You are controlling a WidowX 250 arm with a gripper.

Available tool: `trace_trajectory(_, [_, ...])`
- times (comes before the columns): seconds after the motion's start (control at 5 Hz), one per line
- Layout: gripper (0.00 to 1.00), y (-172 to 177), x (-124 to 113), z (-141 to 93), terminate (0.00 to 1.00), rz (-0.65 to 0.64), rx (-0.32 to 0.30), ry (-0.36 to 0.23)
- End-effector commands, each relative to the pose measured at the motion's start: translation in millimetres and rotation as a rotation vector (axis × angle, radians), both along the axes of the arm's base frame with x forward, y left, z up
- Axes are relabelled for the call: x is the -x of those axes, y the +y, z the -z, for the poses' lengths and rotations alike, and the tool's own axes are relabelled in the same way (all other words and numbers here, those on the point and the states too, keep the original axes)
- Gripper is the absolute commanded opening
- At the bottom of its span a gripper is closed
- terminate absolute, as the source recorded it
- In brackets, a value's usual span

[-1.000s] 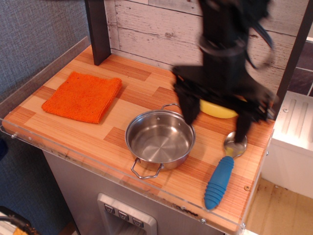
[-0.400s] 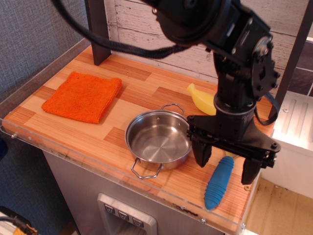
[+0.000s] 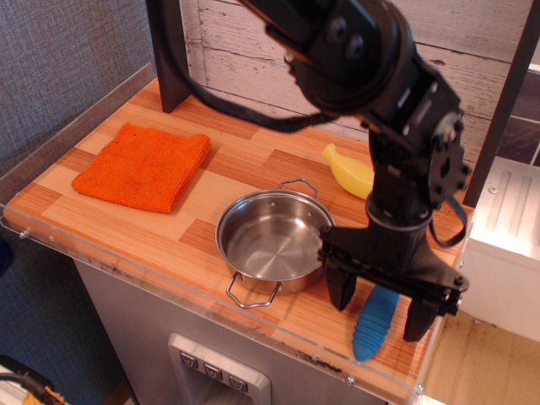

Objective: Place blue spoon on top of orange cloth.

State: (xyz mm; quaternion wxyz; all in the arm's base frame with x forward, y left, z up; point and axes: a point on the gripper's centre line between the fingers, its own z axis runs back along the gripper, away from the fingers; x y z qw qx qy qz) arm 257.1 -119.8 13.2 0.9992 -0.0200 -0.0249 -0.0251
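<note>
The blue spoon [image 3: 371, 325] lies near the front right corner of the wooden counter; only its ribbed blue handle shows, its bowl is hidden behind my arm. My gripper [image 3: 381, 310] is open, its two black fingers standing either side of the handle, low over it. The orange cloth [image 3: 143, 165] lies flat at the far left of the counter, well away from the gripper.
A steel pot [image 3: 274, 241] with two handles stands in the middle, just left of the gripper. A yellow banana-like toy [image 3: 348, 171] lies behind it. A dark post [image 3: 169, 51] stands at the back left. The counter's front edge has a clear plastic lip [image 3: 211, 297].
The gripper has come forward and down, from over the spoon's bowl near the yellow toy to straddling the blue handle. The spoon, pot and cloth have not moved.
</note>
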Motion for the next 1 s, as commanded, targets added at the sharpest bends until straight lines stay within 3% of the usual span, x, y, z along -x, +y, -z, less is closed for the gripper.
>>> trace_trajectory(0.0, [1.0,-10.6,-6.3,5.3,0.0,0.037,-0.015,-0.009])
trace_trajectory(0.2, [0.0,-12.2,-6.7,1.0,0.0,0.043,-0.008,-0.026])
trace_trajectory(0.4, [0.0,-12.0,-8.4,-11.0,0.0,0.045,0.012,-0.046])
trace_trajectory(0.6, [0.0,-6.7,-10.1,-61.1,0.0,0.043,0.071,-0.12])
trace_trajectory(0.8, [0.0,31.4,-2.1,-111.3,0.0,0.021,0.093,-0.197])
